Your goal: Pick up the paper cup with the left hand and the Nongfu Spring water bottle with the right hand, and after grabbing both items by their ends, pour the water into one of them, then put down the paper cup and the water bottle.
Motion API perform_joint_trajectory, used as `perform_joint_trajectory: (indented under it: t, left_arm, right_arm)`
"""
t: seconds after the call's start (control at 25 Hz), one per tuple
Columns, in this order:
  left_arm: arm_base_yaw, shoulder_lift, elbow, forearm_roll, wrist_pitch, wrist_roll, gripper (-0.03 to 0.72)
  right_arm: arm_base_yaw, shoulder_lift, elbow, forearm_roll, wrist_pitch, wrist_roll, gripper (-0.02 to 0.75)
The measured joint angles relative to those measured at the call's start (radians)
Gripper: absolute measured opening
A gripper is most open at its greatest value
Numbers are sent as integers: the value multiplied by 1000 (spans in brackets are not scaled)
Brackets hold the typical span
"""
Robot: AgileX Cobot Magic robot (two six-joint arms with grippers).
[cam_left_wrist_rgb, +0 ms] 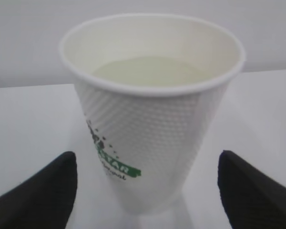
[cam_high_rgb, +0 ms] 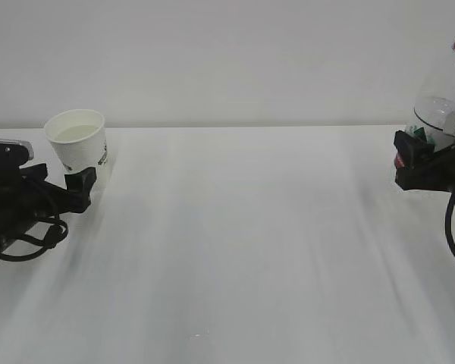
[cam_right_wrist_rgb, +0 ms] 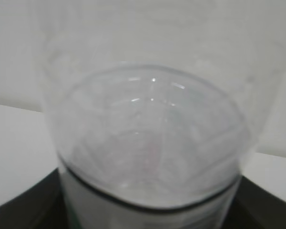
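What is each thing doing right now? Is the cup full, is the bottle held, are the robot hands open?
paper cup: upright on the table, not gripped.
water: in the cup, filling it high.
left hand: open, fingers apart from the cup's sides.
Nongfu Spring water bottle: upright, held.
right hand: shut on the bottle.

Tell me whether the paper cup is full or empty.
Partly full: the white dimpled paper cup holds pale liquid well below its rim.

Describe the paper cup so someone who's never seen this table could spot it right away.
Look to the far left of the white table, near its back edge. Between the left gripper's open black fingers stands a white paper cup, dimpled, with green lettering and water inside; the only other container is a clear bottle.
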Motion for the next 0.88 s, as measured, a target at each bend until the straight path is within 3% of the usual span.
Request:
perform_joint_trajectory:
  t: [0.36, 0.56, 0.88]
  left_arm:
    - [-2, -120, 178, 42, 0, 0, 671]
    - [-44, -202, 260, 56, 0, 0, 659]
    - [-71, -248, 281, 60, -1, 0, 638]
  right_arm:
    - [0, 0, 0, 19, 0, 0, 495]
    - [0, 15, -17, 28, 0, 0, 495]
    - [0, 99, -91, 32, 0, 0, 495]
